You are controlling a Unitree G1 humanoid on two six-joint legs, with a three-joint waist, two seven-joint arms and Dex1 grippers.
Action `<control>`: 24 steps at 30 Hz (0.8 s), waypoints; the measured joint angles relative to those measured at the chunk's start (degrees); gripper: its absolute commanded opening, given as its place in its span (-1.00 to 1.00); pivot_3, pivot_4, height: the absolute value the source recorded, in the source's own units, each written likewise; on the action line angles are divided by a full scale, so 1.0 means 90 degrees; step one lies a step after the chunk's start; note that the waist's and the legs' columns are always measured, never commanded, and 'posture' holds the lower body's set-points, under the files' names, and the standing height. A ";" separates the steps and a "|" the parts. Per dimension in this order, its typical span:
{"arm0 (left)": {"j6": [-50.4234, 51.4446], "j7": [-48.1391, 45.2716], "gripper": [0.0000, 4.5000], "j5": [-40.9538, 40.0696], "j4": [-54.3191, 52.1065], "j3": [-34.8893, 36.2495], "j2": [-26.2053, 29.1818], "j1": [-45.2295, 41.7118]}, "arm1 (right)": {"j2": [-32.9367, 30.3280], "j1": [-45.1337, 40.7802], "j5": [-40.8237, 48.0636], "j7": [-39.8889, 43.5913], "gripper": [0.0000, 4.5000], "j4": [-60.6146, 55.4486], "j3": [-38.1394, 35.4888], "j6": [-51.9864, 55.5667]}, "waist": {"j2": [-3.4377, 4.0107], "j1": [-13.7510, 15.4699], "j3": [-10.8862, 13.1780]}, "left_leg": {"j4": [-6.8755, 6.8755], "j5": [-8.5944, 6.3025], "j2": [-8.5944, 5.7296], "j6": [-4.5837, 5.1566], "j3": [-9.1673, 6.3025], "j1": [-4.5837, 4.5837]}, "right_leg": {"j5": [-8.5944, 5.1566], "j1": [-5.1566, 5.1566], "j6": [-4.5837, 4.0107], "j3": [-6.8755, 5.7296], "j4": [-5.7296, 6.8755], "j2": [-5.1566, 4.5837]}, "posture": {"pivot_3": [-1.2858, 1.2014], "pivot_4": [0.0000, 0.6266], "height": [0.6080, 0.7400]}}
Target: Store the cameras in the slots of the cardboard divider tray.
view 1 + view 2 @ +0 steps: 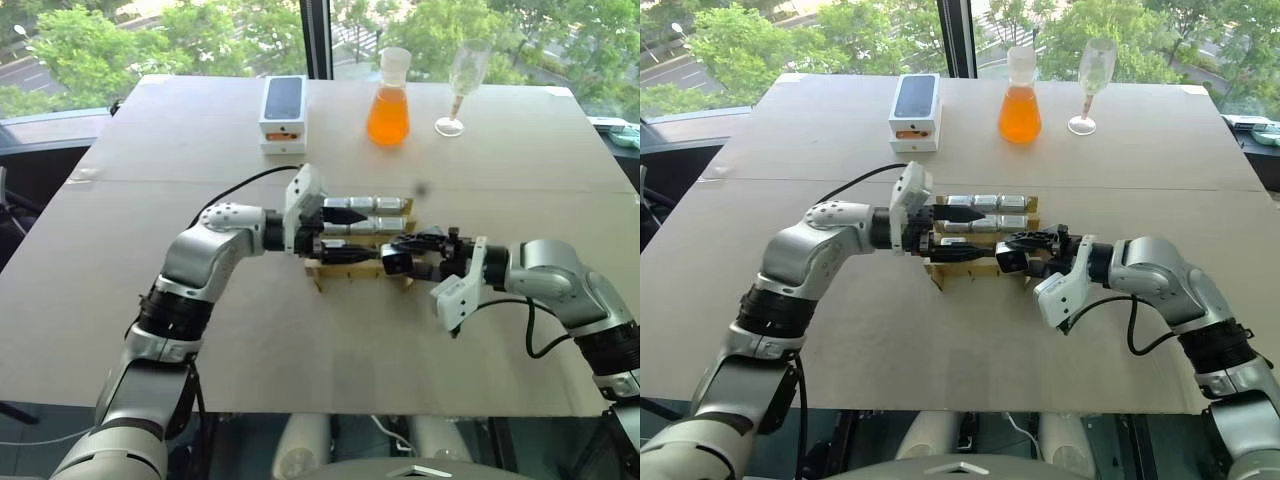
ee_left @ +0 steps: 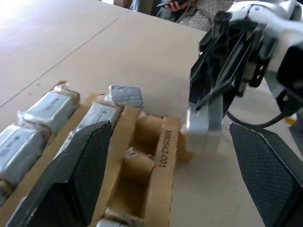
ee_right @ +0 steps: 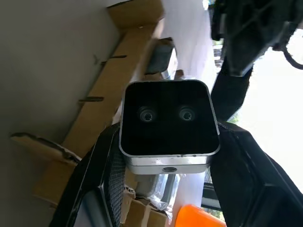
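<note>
**Camera held beside the tray, both arms meeting at centre**

The cardboard tray (image 1: 362,262) sits in the middle of the head views, on the brown table (image 1: 200,150). Its far slots hold wrapped silver cameras (image 1: 368,208) in two rows. The right gripper (image 1: 398,262) comes in from the right, its fingers clamped on one more camera (image 3: 168,125) at the tray's near right corner. The right wrist view shows what the head views cannot: that camera's black face with two small lenses, squeezed between the two black fingers (image 3: 106,179). The left gripper (image 1: 345,232) reaches in from the left over the tray, jaws spread wide and empty. Its wrist view shows empty near slots and the held camera just beside the tray's edge. At the top of the frame stand a white phone box (image 1: 283,110), an orange flask (image 1: 389,100) and a glass (image 1: 462,85).
</note>
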 measured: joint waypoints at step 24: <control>-0.0150 -0.0881 -0.69 0.0500 0.0272 -0.0298 -0.0104 -0.0011 | 0.0035 -0.0612 -0.0230 -0.0470 -0.13 0.0111 0.0636 -0.0167 | 0.0000 -0.0018 0.0000 | 0.0014 0.0000 0.0001 0.0000 -0.0003 -0.0042 | 0.0002 -0.0036 0.0002 -0.0001 0.0011 -0.0004 | 0.03 -0.52 1.00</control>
